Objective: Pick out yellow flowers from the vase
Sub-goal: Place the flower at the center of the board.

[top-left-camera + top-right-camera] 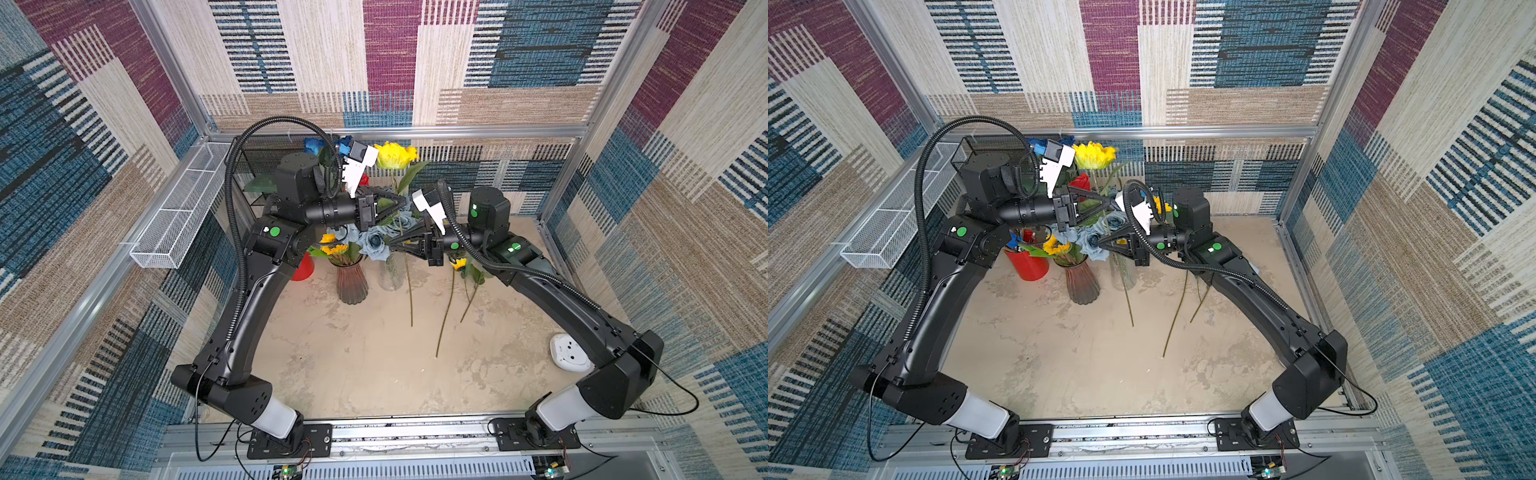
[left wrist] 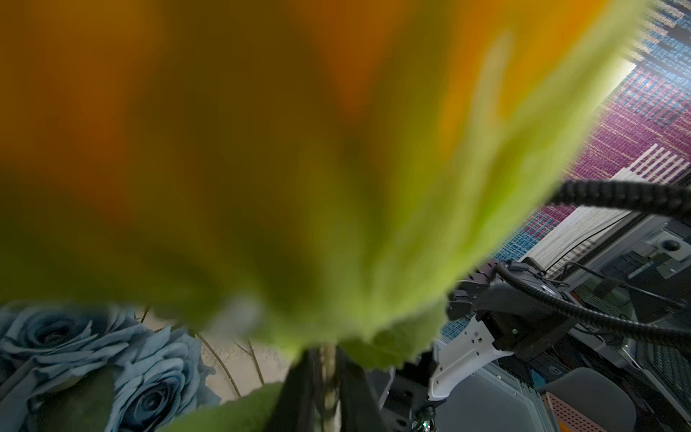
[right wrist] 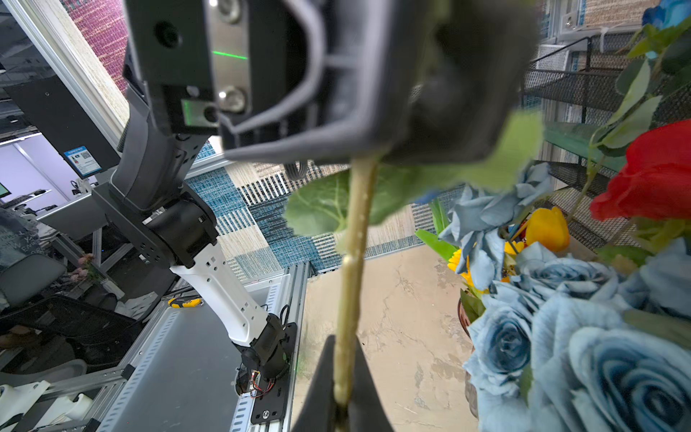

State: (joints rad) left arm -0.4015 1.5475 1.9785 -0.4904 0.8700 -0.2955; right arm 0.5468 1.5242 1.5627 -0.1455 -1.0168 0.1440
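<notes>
The left gripper point(image 1: 404, 200) straddles the stem point(image 3: 351, 262) of the yellow flower point(image 1: 395, 156), bloom just above its jaws; whether they pinch cannot be told. Lower down, the right gripper point(image 3: 343, 351) is clenched on that stem, beside grey-blue roses point(image 3: 561, 336).

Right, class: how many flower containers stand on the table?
3: a round red bucket at the left, a ribbed brownish glass vase beside it, and a clear glass vase right of that. More may be hidden.

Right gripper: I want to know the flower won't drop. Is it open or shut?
Shut on the yellow flower's stem: the right wrist view shows the right gripper pinching it from both sides.
</notes>
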